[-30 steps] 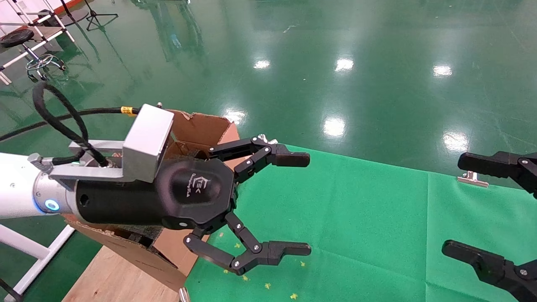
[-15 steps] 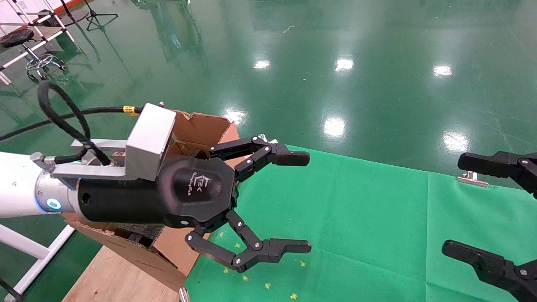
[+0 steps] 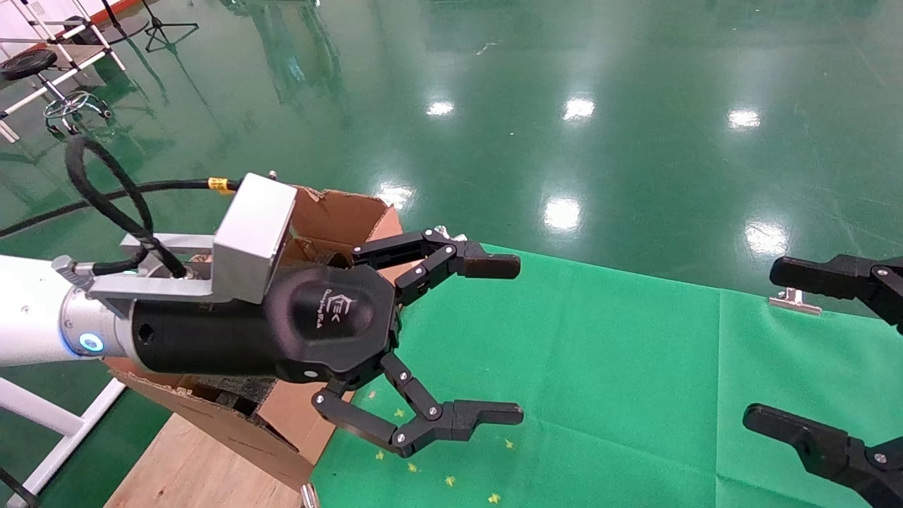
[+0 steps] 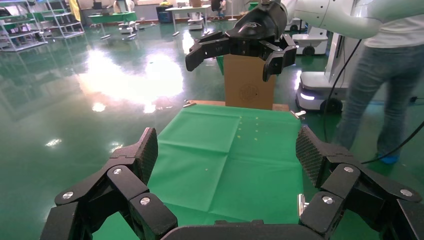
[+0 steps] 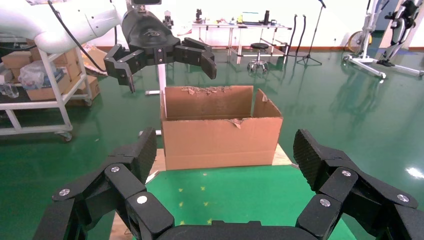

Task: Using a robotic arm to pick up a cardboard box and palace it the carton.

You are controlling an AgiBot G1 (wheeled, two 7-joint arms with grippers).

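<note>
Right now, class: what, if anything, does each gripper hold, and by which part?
Nothing. The left gripper hangs open beside the carton; the right gripper is open too, over the green cloth.

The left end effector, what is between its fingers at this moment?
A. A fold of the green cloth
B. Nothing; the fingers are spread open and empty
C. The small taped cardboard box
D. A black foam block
B. In the head view the left end effector has its fingers wide apart with only the green cloth visible far below the gap, beside the carton; its wrist view shows the same empty gap.
</note>
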